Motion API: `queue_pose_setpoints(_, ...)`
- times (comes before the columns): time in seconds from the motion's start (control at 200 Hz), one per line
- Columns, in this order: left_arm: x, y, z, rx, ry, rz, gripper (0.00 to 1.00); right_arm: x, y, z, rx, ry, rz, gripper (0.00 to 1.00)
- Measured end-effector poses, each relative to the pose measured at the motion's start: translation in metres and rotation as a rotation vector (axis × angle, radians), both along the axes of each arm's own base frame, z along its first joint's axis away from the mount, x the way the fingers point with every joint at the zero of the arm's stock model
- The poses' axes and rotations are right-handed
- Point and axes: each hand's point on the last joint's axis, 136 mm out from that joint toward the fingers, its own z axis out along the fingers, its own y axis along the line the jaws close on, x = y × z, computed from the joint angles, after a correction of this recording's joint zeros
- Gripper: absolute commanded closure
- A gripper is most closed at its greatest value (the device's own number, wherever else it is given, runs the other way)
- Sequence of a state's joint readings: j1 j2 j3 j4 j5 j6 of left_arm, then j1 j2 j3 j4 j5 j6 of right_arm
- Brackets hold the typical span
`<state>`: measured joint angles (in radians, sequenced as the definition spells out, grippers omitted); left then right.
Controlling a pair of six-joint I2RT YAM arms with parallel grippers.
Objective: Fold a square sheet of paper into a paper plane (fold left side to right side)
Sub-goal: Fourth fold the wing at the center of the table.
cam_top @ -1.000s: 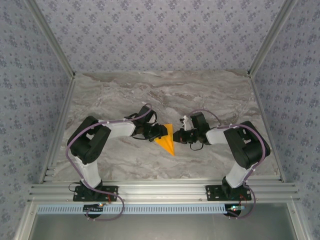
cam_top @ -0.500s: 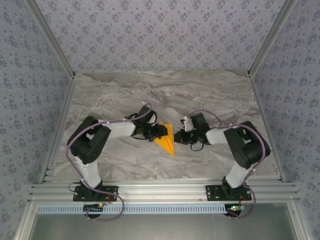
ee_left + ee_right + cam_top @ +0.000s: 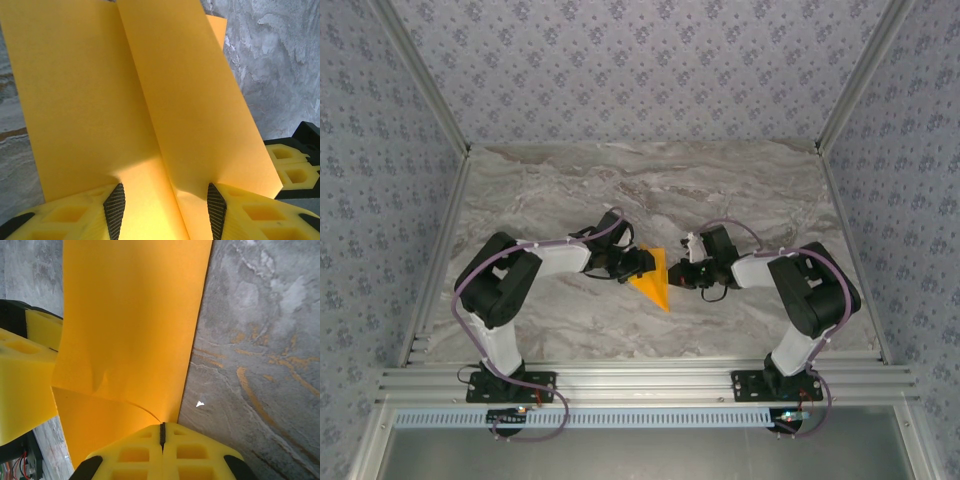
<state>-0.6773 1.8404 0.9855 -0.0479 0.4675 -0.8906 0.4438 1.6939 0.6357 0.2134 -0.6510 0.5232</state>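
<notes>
Starting w/ the top view: the folded sheet of paper (image 3: 658,285) lies on the marble table (image 3: 750,190) directly between the two tools. Its wide end is at the tip of the left gripper (image 3: 642,263) and beside the right gripper (image 3: 674,272). It is orange-yellow, already creased, and tapers to a point on the side nearer the arm bases.

Left wrist view: the paper (image 3: 150,100) runs straight out ahead of the fingers, w/ two long panels meeting at a sharp ridge. The jaws stand part-way apart, one textured pad (image 3: 116,207) on each side of that ridge. Can't tell whether they squeeze it.

Right wrist view: the right gripper (image 3: 161,432) is clamped fully closed on the sheet's near edge. The paper (image 3: 130,315) fans out ahead of it, w/ a small dimple on the side toward the left tool's finger (image 3: 25,375).

Handling, as a judgement: v. light, thin, floppy except along creases, and easy to crumple or tear. Best taken at an edge or corner w/ a light pinch, close to a crease where it's stiffest.
</notes>
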Motion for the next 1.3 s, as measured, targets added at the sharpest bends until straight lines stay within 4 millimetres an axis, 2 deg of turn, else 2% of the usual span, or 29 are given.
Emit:
queue_pose_setpoints(0.095, 0.000, 0.000, 0.000, 0.000, 0.000, 0.000, 0.50, -0.001, 0.000, 0.009, 0.015, -0.025, 0.001, 0.88)
queue_pose_setpoints(0.25, 0.000, 0.000, 0.000, 0.000, 0.000, 0.000, 0.50, 0.001, 0.005, 0.037, 0.081, -0.102, 0.014, 0.76)
queue_pose_setpoints(0.38, 0.000, 0.000, 0.000, 0.000, 0.000, 0.000, 0.50, 0.001, 0.010, 0.048, 0.118, -0.128, 0.021, 0.73)
queue_pose_setpoints(0.52, 0.000, 0.000, 0.000, 0.000, 0.000, 0.000, 0.50, -0.003, 0.015, 0.048, 0.125, -0.126, 0.037, 0.73)
queue_pose_setpoints(0.75, 0.000, 0.000, 0.000, 0.000, 0.000, 0.000, 0.50, -0.009, 0.019, 0.034, 0.110, -0.089, 0.052, 0.75)
queue_pose_setpoints(0.909, 0.000, 0.000, 0.000, 0.000, 0.000, 0.000, 0.50, -0.009, 0.019, 0.030, 0.104, -0.078, 0.051, 0.80)
queue_pose_setpoints(1.109, 0.000, 0.000, 0.000, 0.000, 0.000, 0.000, 0.50, -0.010, 0.018, 0.028, 0.101, -0.071, 0.052, 0.92)
queue_pose_setpoints(1.299, 0.000, 0.000, 0.000, 0.000, 0.000, 0.000, 0.50, -0.010, 0.019, 0.026, 0.097, -0.062, 0.054, 0.92)
